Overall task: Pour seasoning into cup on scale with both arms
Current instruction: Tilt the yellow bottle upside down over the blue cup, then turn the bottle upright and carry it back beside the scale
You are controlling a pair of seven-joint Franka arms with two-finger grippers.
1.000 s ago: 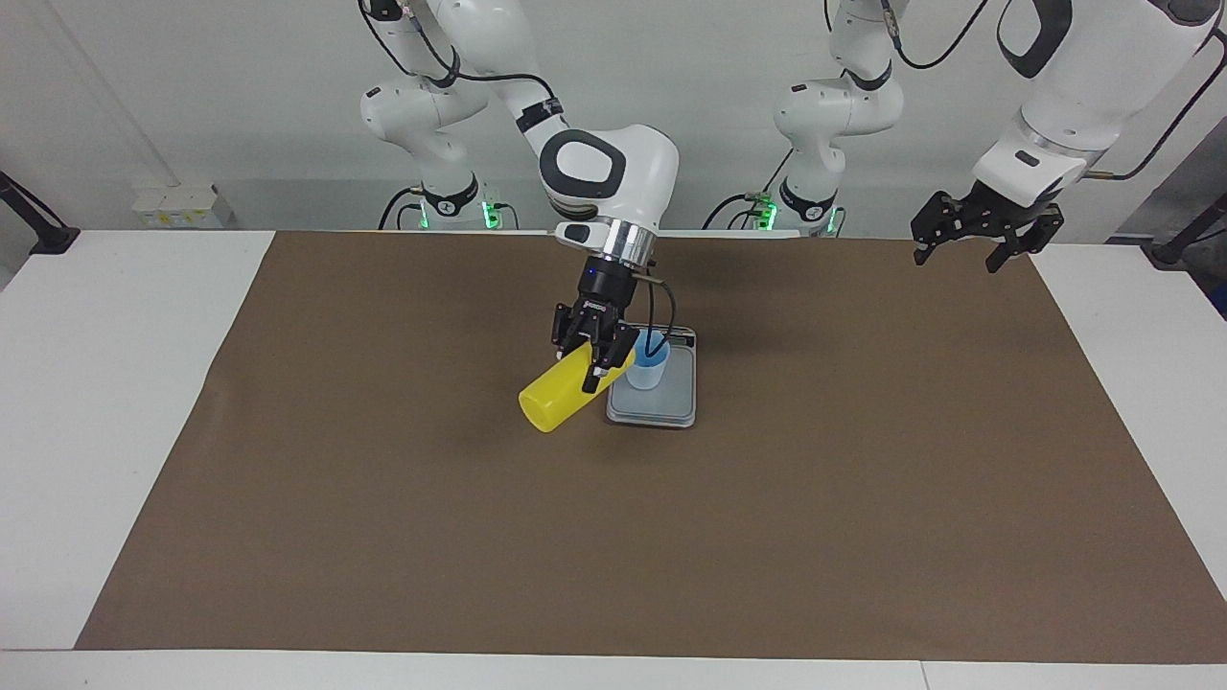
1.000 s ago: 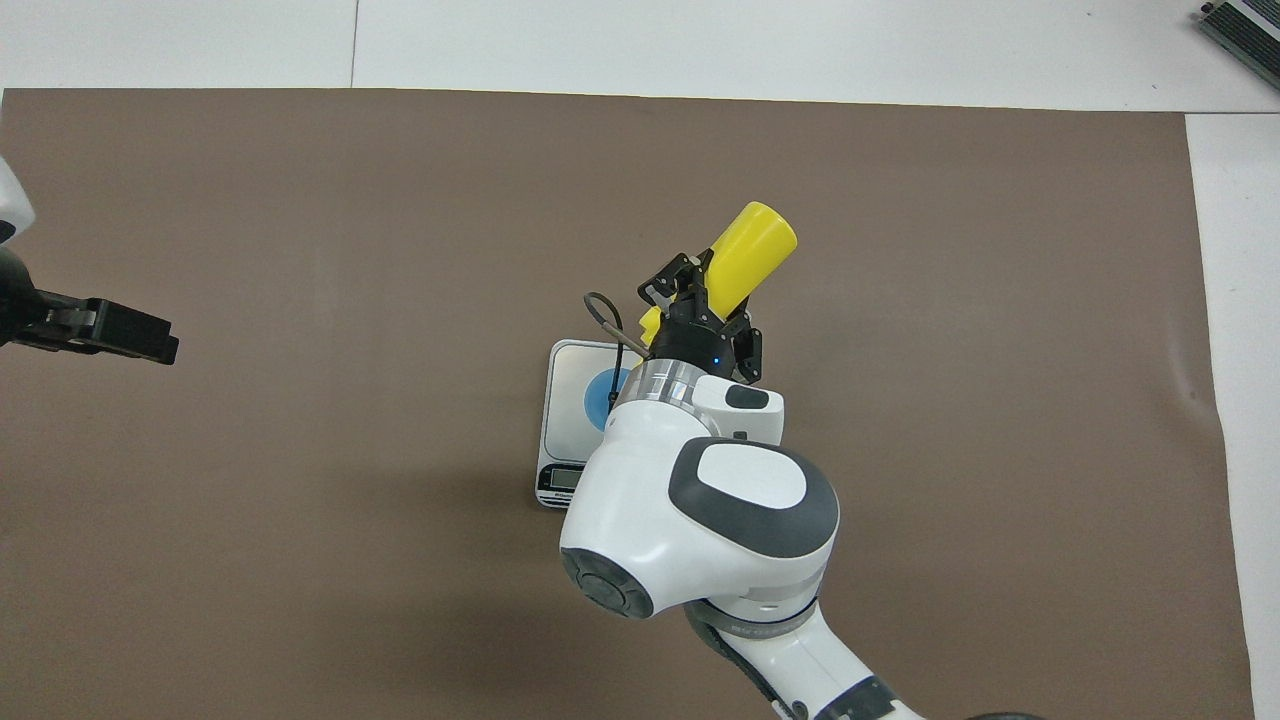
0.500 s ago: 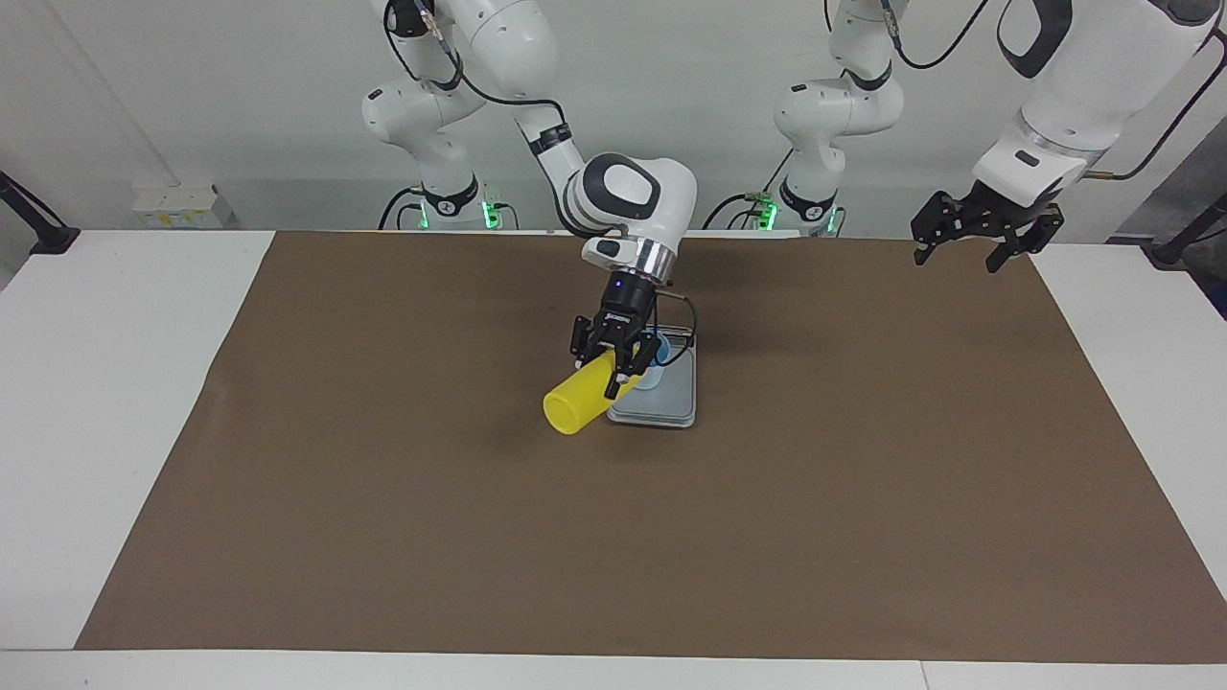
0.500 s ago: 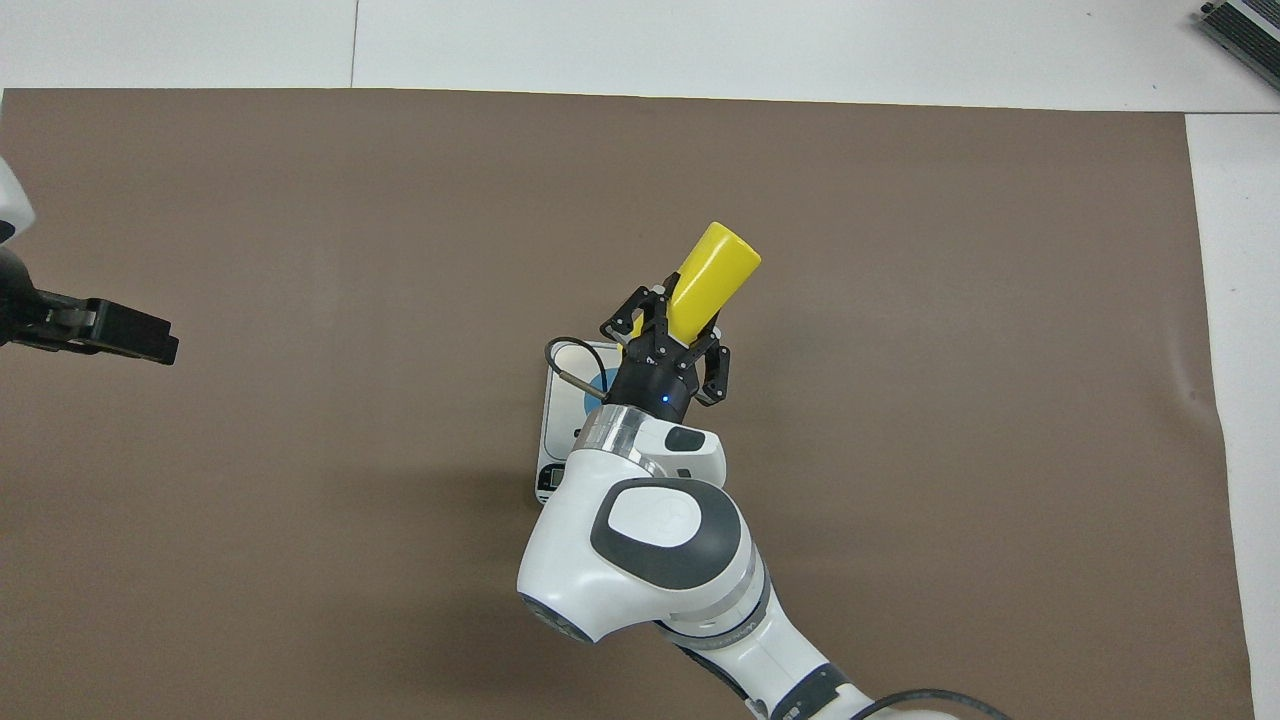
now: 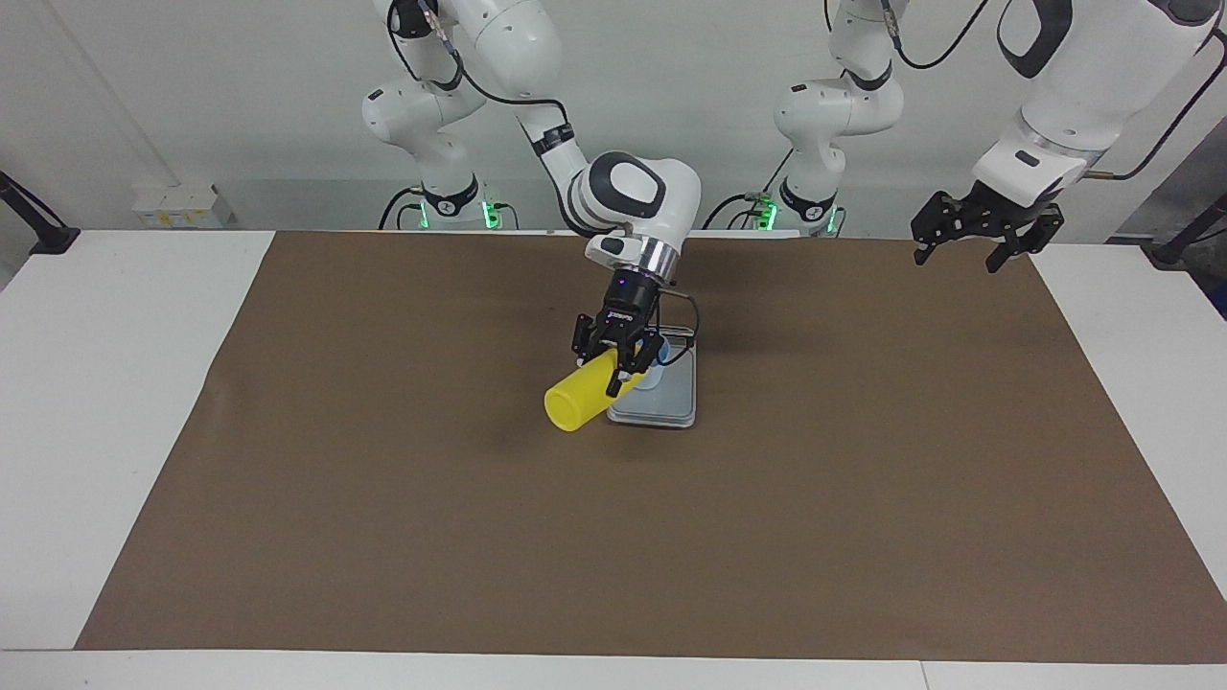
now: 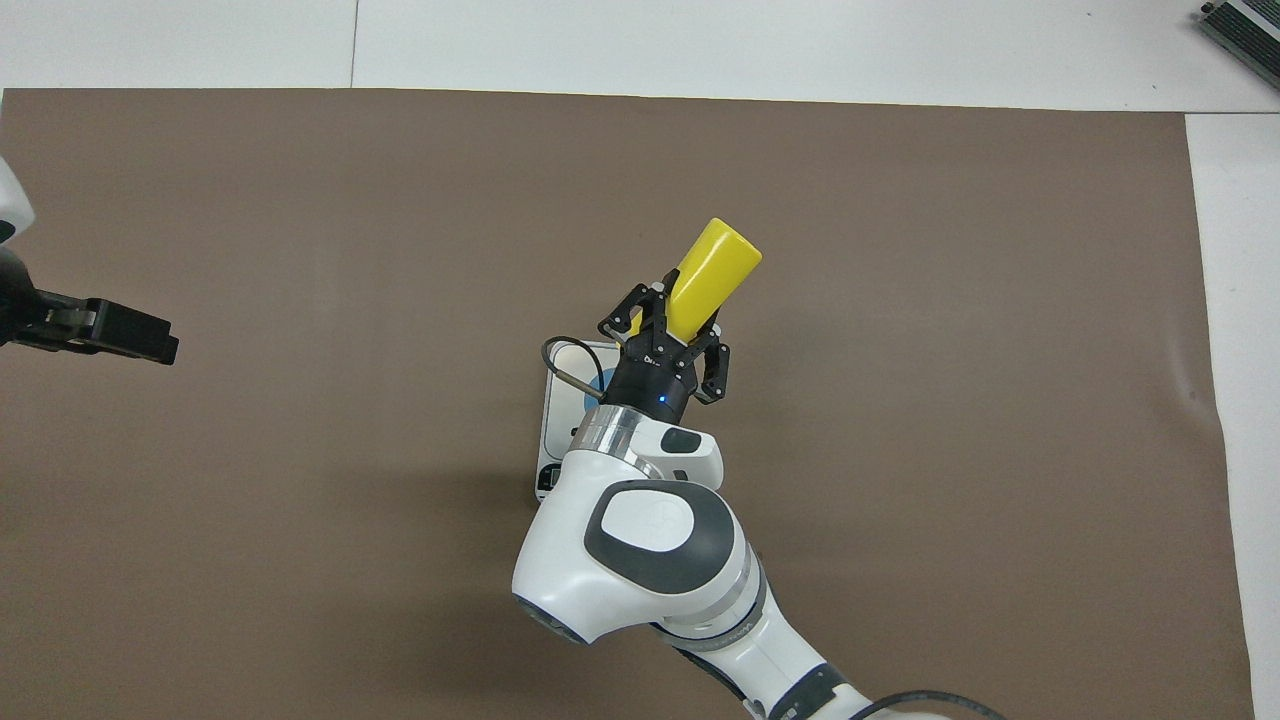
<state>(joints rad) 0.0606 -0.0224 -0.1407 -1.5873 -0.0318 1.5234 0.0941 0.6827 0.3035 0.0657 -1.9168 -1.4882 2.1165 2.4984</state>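
Bottle tipped over the cup

Facing view: the right pincer pinched the yellow bottle, tilted nozzle-down over the blue cup on the scale; the left pincer waited, spread, over the desk's edge.
Overhead view: bottle base pointed away from the robots, cup mostly hidden.

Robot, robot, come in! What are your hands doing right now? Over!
Right gripper shut on yellow bottle, tipped toward blue cup on scale. Left gripper waiting, open, above table's left-arm end. Nothing blocking.
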